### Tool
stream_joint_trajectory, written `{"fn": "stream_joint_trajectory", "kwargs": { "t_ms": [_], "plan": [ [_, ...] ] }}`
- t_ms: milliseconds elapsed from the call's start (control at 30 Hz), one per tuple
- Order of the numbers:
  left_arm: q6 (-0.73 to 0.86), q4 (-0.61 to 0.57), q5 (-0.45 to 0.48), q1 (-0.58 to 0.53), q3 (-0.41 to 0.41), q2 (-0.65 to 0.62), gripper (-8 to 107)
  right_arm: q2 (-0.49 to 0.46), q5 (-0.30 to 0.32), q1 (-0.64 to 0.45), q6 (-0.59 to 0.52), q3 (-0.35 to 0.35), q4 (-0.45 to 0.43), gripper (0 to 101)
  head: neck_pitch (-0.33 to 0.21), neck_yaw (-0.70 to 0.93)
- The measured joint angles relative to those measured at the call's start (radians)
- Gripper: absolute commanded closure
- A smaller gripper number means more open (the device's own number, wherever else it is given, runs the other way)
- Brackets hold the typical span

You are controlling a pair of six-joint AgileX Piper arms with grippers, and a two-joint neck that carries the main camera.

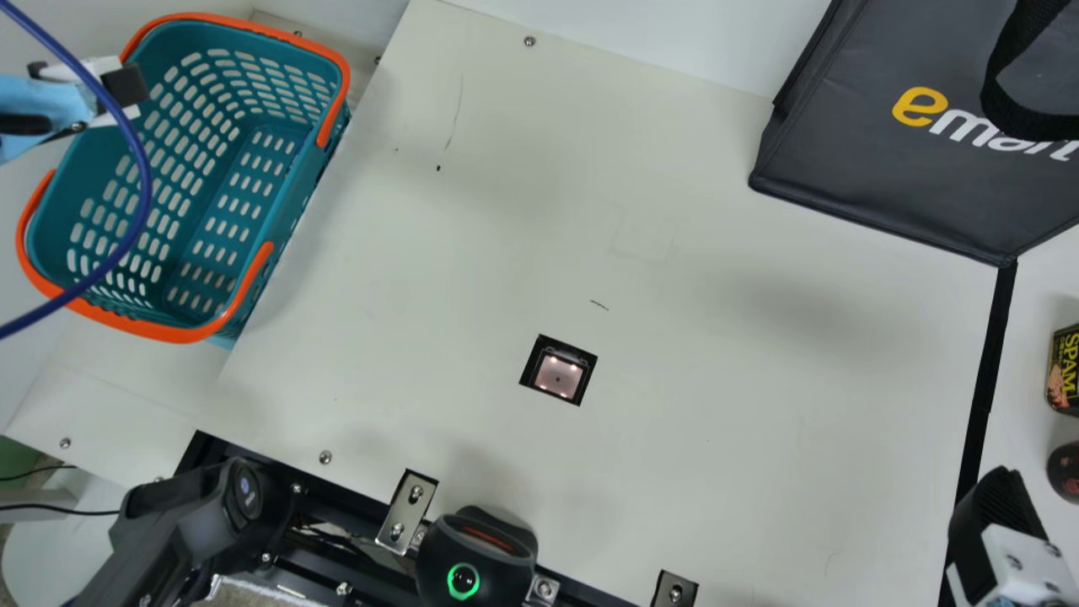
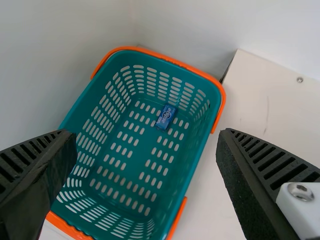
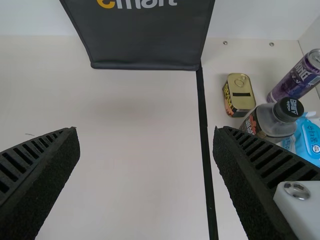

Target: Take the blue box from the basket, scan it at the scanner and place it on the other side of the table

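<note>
At the upper left of the main view, the teal basket [image 1: 287, 198] with its orange rim sits beside the cream table [image 1: 405, 278]; the blue box [image 2: 166, 116] is inside it, seen in the left wrist view. Small, oblong and deep blue with pale print on its upper face, the box lies at a slant on the slotted floor, near an end wall and towards the side next to the table. Slotted walls rise around it. A dark blue cable [image 1: 142, 160] loops in front of the basket in the main view.

The left gripper [image 1: 125, 84] is over the basket's upper left rim, its two ribbed fingers spread wide with nothing between them. Down at the lower right of the frame is the right gripper [image 1: 995, 514], likewise wide open and holding nothing.

Just below the frame's centre, the square scanner window [image 1: 558, 375] is set in the table, with small lights glowing. A black device [image 1: 464, 556] with a green ring stands at the bottom edge. Upper right is a dark grey bag [image 1: 885, 169], its lower corner close to a black strip [image 1: 986, 388]. Beyond that strip, the right wrist view shows a tin [image 3: 239, 95], a dark-capped bottle [image 3: 272, 122], a purple can [image 3: 297, 77] and a light blue pack [image 3: 307, 140], grouped near one another.
</note>
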Motion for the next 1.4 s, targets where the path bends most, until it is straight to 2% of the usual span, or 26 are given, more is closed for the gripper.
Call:
{"fn": "stream_joint_trajectory", "kwargs": {
  "t_ms": [300, 600, 1000, 1400],
  "plan": [
    [0.311, -0.134, 0.033, 0.120, -0.038, 0.153, 9, 0.000, 0.000, 0.000, 0.000, 0.000, 0.000, 6, 0.000, 0.000],
    [0.516, -0.165, 0.032, 0.148, -0.054, 0.298, 9, 0.000, 0.000, 0.000, 0.000, 0.000, 0.000, 6, 0.000, 0.000],
    [0.610, -0.177, -0.042, 0.106, -0.024, 0.467, 9, 0.000, -0.001, 0.000, 0.000, 0.000, 0.000, 6, 0.000, 0.000],
    [0.652, -0.204, -0.209, 0.043, 0.034, 0.619, 9, 0.000, -0.001, 0.000, 0.000, 0.000, 0.000, 6, 0.000, 0.000]
  ]
}}
